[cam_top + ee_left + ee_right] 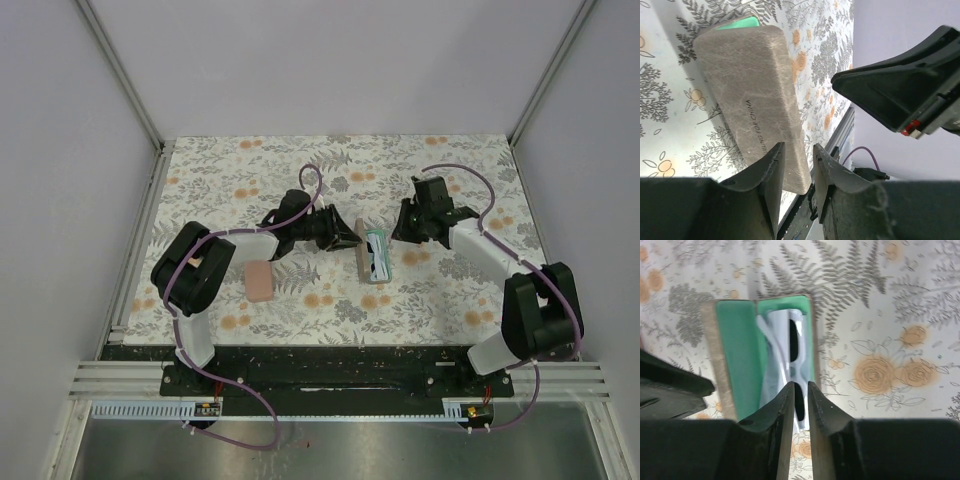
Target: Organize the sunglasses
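Pink case: oblong pink case (259,281) lies flat on the floral-print desk (300,170). It is at 8 o'clock from the tan case, well apart from it and just beside the left arm.
Tan case: oblong tan leather-look case (361,262) sits near desk centre. It is open, with green lining showing.
Sunglasses: thin white-framed pair with dark lenses (793,335) lies folded inside the tan case. In the right wrist view it is in the 3 o'clock half, on a light blue cloth (774,380).
Left gripper: (797,147) at 10 o'clock of the tan case. A narrow gap separates the fingers, and the corner of the case lid shows in it. They do not pinch it.
Right gripper: (800,385) at 2 o'clock of the tan case, above the sunglasses. The fingers are nearly pressed together, with only a slit between them and nothing held.
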Tool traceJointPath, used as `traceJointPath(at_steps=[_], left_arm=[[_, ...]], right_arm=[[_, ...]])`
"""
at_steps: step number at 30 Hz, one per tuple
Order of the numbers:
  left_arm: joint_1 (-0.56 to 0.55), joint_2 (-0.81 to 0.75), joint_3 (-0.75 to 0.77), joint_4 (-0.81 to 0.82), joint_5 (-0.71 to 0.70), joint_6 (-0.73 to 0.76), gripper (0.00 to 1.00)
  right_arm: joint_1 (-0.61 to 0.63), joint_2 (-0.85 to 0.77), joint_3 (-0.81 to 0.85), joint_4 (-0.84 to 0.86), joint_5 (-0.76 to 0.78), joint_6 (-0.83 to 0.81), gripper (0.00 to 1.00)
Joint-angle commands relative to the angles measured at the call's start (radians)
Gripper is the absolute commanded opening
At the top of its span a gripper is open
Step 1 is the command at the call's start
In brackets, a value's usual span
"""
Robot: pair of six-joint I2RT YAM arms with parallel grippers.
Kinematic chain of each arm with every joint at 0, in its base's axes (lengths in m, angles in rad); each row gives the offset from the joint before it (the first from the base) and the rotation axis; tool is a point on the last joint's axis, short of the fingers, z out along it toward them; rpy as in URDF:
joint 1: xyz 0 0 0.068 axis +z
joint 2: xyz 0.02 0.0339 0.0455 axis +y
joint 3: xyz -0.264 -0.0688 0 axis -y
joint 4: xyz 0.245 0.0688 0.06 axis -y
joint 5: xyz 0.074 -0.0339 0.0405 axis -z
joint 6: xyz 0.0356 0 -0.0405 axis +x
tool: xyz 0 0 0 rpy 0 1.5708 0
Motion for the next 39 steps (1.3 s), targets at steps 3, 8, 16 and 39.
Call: traceJointPath(at_steps=[3,8,16,39], left_arm=[[-0.001,-0.022,0.031,-0.056,-0.071,0.044,0.33],[-0.007,-0.016,0.047,-0.066,-0.083,0.041,0.32],[-0.023,0.016,0.119,-0.102,-0.089,0.047,0.31],[-0.061,0.158,0.189,-0.111,-0.109,0.05,0.23]], right_arm=[[-0.078,0.037,-0.091,0.08,-0.055,0.074,0.18],[-0.097,0.118,-0.113,0.12,-0.115,0.088,0.13],[-0.097,0.21,-0.124,0.163,-0.209,0.079,0.08],[-0.095,0.238,-0.131,0.189,-0.269,0.074,0.06]])
